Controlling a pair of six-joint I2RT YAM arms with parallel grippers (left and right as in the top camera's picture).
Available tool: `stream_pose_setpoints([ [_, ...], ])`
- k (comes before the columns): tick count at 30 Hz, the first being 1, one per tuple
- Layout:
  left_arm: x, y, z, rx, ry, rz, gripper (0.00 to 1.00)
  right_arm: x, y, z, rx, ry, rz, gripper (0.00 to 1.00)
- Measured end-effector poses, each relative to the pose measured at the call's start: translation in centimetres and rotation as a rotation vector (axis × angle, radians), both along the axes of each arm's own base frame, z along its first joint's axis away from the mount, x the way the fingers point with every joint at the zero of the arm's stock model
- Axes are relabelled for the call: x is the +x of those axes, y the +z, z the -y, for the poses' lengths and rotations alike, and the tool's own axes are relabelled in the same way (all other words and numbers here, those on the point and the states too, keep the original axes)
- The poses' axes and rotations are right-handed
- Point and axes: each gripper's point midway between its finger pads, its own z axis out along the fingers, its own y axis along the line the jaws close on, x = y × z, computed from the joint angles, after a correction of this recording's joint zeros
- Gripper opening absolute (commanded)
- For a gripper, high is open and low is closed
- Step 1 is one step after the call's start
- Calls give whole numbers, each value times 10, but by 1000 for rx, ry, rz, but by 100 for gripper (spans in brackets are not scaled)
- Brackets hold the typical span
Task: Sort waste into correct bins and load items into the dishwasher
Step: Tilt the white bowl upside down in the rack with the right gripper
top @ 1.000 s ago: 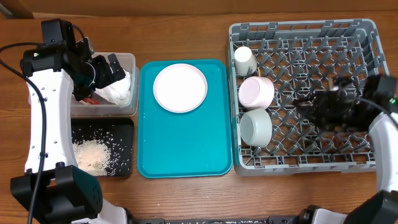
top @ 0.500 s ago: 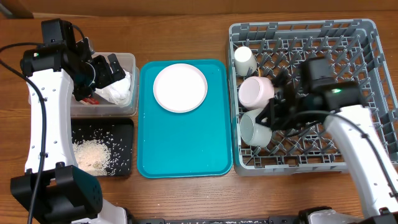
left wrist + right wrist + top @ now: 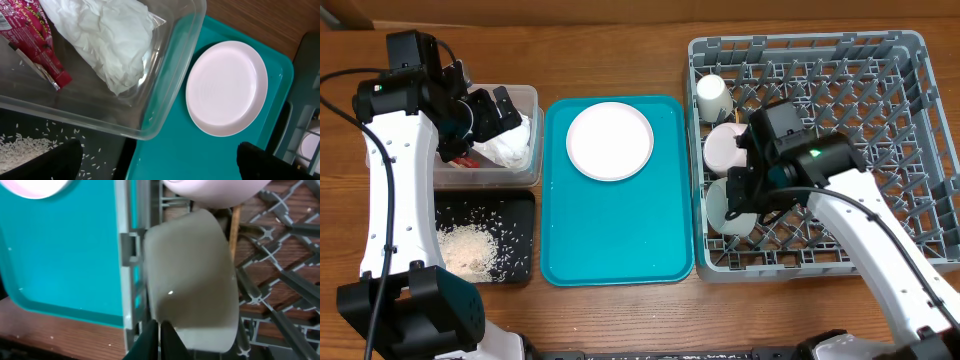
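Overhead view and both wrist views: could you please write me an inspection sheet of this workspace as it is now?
Surface: wooden table, teal tray on it.
Job's things: pale pink plate on the teal tray; napkin and snack wrapper in the clear tub; rice in the black tray; white cup, pink bowl, white-grey bowl in the dish rack.
Clutter: nothing seen.
Grippers: left gripper open above the clear tub; right gripper shut, empty, at the white-grey bowl.
Cables: black cable along the left arm.
Surroundings: nothing seen.
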Motion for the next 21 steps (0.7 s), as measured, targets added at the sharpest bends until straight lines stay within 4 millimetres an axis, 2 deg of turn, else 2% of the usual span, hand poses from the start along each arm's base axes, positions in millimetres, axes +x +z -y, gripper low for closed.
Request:
stream_pose_setpoints([
  [6,0,0,0,0,0,0,100,2,-5,2,-19,-9,-13,9],
  [15,0,0,0,0,0,0,100,4,-10,28,-161,-63,-3,9],
  [21,0,0,0,0,0,0,100,12,-11,34,-200,-86,29,11],
])
